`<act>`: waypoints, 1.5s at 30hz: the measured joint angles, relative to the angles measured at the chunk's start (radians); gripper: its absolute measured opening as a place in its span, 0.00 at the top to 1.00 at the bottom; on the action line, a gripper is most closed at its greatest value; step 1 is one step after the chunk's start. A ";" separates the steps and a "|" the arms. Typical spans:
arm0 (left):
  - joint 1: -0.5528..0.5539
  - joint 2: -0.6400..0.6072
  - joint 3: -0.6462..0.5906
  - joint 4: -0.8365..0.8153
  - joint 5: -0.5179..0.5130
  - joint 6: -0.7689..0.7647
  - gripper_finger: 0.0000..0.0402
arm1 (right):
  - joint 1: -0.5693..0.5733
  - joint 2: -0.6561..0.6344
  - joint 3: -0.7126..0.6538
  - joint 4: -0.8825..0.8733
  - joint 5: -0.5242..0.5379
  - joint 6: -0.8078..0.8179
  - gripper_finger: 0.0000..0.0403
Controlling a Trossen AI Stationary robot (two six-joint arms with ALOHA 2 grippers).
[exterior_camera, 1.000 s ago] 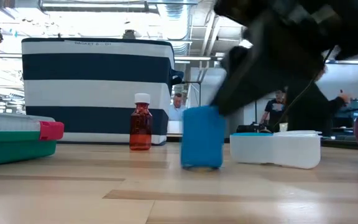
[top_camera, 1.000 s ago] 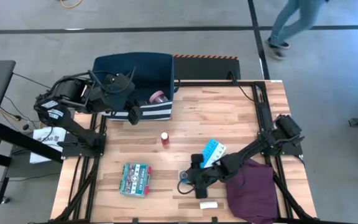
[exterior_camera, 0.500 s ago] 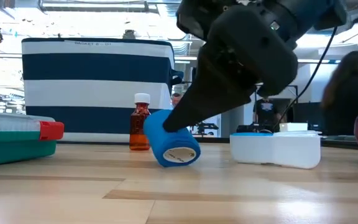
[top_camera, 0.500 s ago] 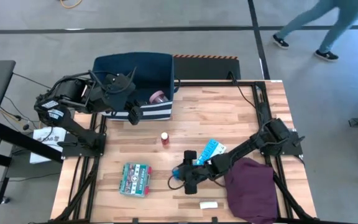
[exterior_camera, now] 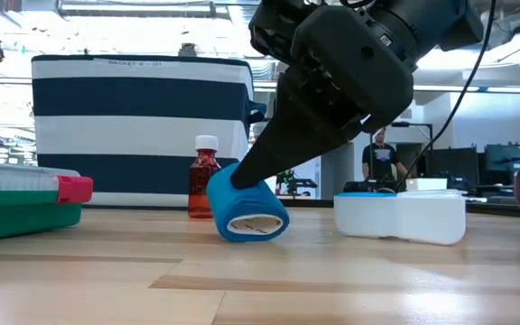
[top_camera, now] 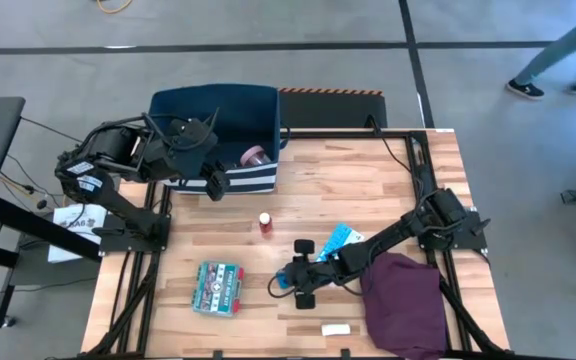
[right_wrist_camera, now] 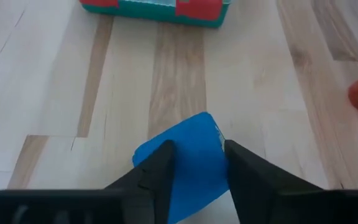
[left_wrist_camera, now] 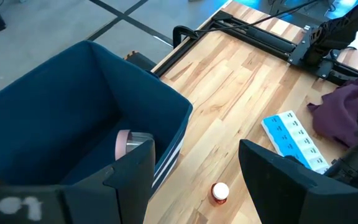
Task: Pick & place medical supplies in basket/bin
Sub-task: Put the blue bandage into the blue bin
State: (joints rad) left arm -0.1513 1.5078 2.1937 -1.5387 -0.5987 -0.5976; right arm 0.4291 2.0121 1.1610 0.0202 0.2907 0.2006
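My right gripper (top_camera: 290,281) is shut on the blue tape roll (exterior_camera: 246,213) near the table's middle, close to the front. It also shows in the right wrist view (right_wrist_camera: 191,158). My left gripper (top_camera: 213,181) waits open and empty at the middle of the front edge of the navy striped bin (top_camera: 218,125). The pink cup (top_camera: 255,156) lies inside the bin. On the table are the white-capped red bottle (top_camera: 264,222), which stands upright, the light-blue pill organizer (top_camera: 344,242), the green-red box (top_camera: 218,287) and the white bar (top_camera: 334,329). No green tape roll shows. My right gripper pinches the blue tape roll between its two fingers (right_wrist_camera: 157,168), which lie on opposite sides of its blue wall (right_wrist_camera: 188,149). The fingers come slanting down from the table's right. The roll is tilted, its open end (exterior_camera: 253,224) toward the near edge. Its lowest edge is at or just above the table.
The purple cloth (top_camera: 405,300) lies at the front right, under my right arm. The green-red box is just left of the roll. People move in the room beyond the table.
My right gripper has moved toward the table's left with the blue roll. The roll stood upright on its end a second ago and is now tipped over, with its open end toward the near edge.
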 joint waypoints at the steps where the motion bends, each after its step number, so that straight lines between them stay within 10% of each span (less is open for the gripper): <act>1: 0.000 0.000 0.000 0.000 0.000 0.000 0.45 | 0.000 0.000 0.000 0.002 0.000 -0.004 0.72; 20: 0.000 0.000 0.000 -0.001 0.018 -0.015 0.45 | 0.001 0.001 0.107 -0.099 -0.047 -0.159 0.98; 45: 0.000 0.000 0.000 0.000 0.045 -0.027 0.45 | 0.122 0.006 0.103 -0.083 0.026 -0.149 1.00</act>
State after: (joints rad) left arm -0.1509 1.5078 2.1937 -1.5391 -0.5540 -0.6250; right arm 0.5510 2.0178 1.2636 -0.0624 0.3164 0.0517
